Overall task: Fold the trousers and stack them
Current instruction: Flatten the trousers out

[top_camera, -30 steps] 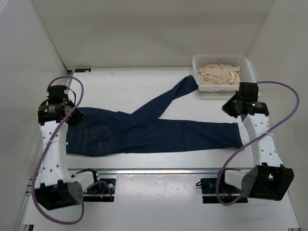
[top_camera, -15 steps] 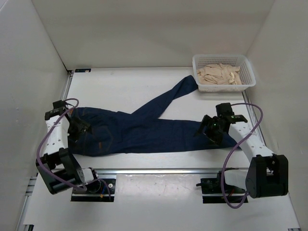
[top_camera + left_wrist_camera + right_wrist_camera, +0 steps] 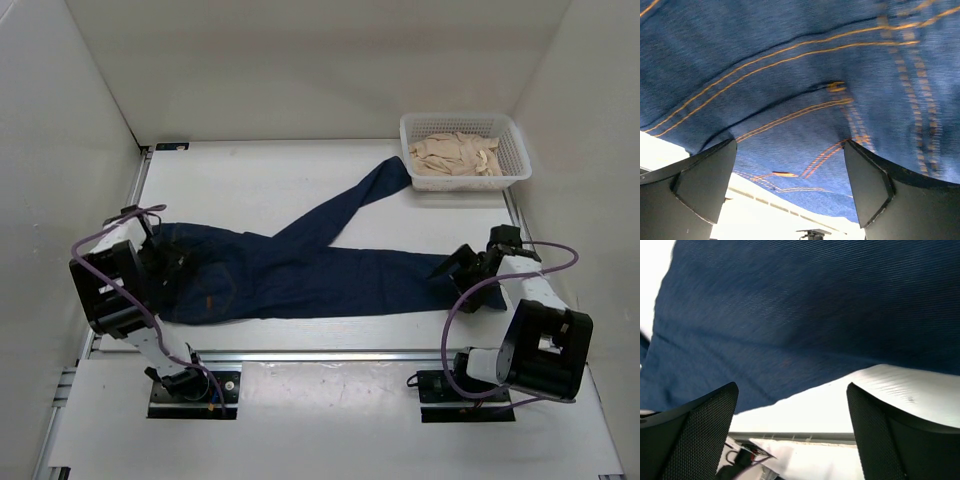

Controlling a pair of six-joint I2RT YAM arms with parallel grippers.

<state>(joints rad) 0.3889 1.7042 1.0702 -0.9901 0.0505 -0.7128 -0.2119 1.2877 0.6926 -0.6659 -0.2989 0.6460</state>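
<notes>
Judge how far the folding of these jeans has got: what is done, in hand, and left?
Done: the trousers lie spread flat, no fold made. In hand: open left fingers at the waist end, open right fingers at a leg hem, gripping nothing. Left: every fold, including the leg angled toward the basket, then stacking.

Trousers: waistband partly hidden under left gripper, near-leg cuff under right gripper. Both wrist views cut denim off at edges; right one blurred. Basket contents too small to ID.
</notes>
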